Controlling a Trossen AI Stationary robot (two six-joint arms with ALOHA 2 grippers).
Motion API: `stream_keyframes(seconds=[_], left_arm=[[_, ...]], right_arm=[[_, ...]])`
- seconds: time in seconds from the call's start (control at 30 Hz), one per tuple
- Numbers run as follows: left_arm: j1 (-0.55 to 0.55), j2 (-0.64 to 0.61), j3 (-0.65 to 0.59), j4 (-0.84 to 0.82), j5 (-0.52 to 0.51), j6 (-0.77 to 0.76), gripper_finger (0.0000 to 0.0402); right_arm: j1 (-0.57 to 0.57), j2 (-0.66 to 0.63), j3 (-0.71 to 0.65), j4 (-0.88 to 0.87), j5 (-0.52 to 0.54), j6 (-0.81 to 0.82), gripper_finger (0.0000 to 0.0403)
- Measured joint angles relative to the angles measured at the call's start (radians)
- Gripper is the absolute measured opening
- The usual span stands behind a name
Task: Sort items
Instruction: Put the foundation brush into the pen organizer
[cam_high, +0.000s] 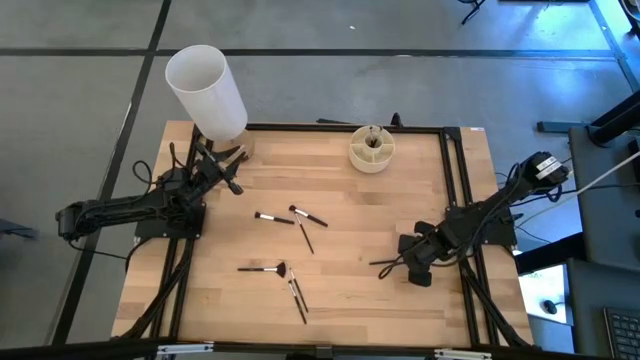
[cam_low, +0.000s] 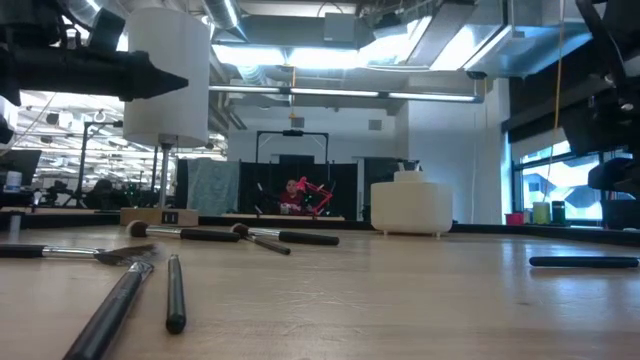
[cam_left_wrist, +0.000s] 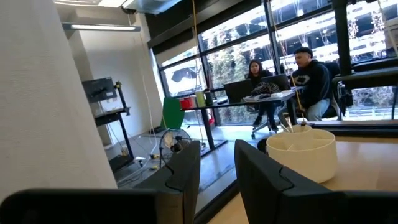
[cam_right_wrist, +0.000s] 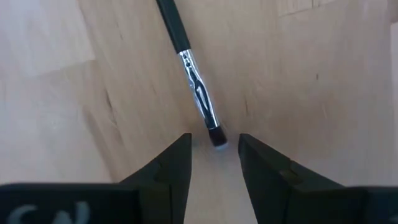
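Observation:
Several thin makeup brushes lie flat on the wooden table: a pair (cam_high: 290, 216) and a dark stick (cam_high: 306, 238) at mid-table, and others (cam_high: 263, 268) (cam_high: 297, 297) nearer the near edge. One more brush (cam_high: 385, 262) lies by my right gripper (cam_high: 408, 264). That gripper is open and held low. Its fingers stand on either side of the brush's dark bristle tip (cam_right_wrist: 216, 135) without touching it; its silver ferrule (cam_right_wrist: 200, 96) and black handle point away. My left gripper (cam_high: 232, 168) is open and empty (cam_left_wrist: 217, 152) beside the white cylinder (cam_high: 205, 90).
The round beige compartmented cup (cam_high: 372, 148) stands near the table's far edge, right of centre, with a stick in it. The tall white cylinder stands at the far left corner. A black frame (cam_high: 455, 180) edges the table. People sit in the room beyond (cam_left_wrist: 308, 78).

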Motion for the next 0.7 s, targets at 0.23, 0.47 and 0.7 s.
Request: stream_keyframes(seconds=[0.23,0.47,0.7], left_arm=[[0.000,0.000,0.000,-0.001,0.000,-0.028,0.0095],[0.000,0.000,0.000,-0.006,0.000,-0.058,0.0095],[0.000,0.000,0.000,-0.006,-0.002,-0.058,0.0095]], right_arm=[[0.000,0.049,0.001,0.012,0.008,0.000,0.0109],[-0.005,0.052,0.040,-0.043,0.014,-0.036,0.0009],[-0.026,0.055,0.228,-0.230,0.190,-0.167,0.0004]])
